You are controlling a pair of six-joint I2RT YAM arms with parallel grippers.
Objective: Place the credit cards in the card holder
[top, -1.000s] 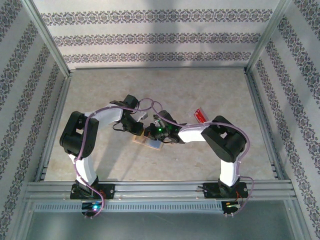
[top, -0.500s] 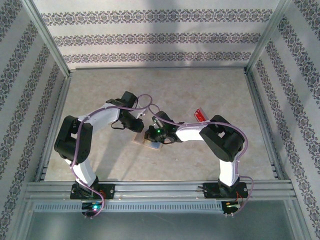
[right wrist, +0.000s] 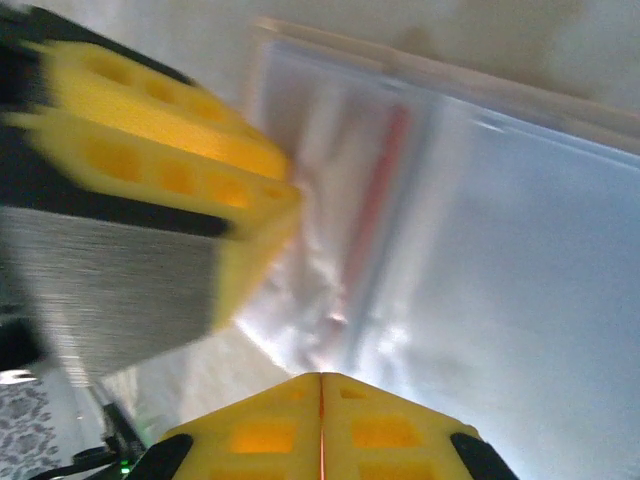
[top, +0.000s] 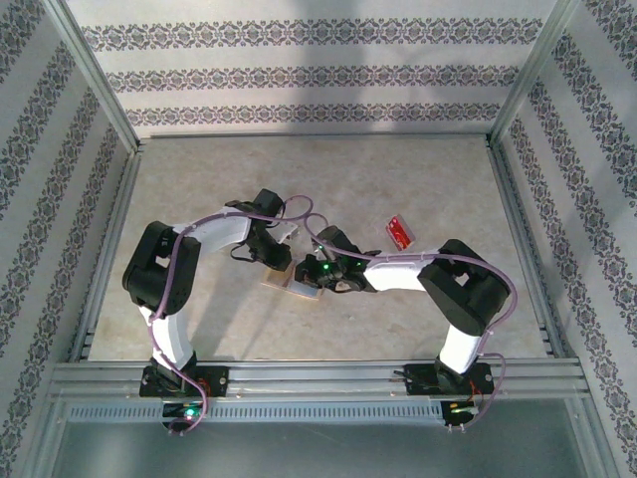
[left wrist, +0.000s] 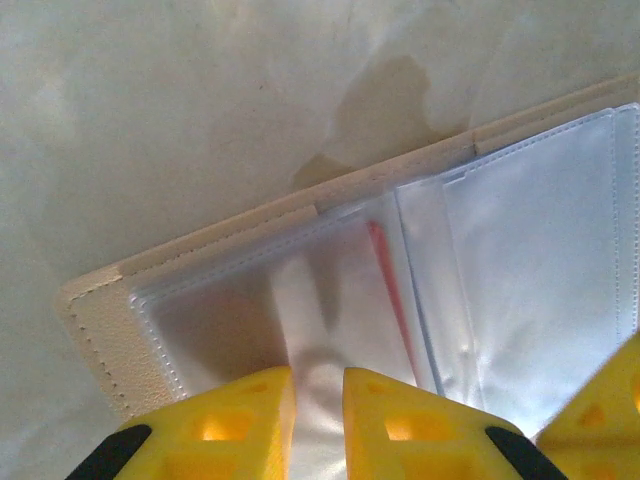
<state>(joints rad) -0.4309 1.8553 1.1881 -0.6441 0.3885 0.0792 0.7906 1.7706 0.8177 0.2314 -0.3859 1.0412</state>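
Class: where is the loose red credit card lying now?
In the top view, the red credit card lies on the table right of centre, beyond the right arm, right of the card holder.

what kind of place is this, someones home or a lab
Most likely a lab test booth, not a home: a left arm and a right arm bolted to a metal rail, patterned wall panels in a metal frame, and a stone-look table.

Top external: placed high at the near edge, aimed down; the whole surface (top: 398, 179) is covered from afar.
Left wrist: aimed steeply down, held very near the card holder (left wrist: 100, 330).
Right wrist: equally near, tilted, partly blurred.
Shared area: the card holder's inside, covered by both wrist views.
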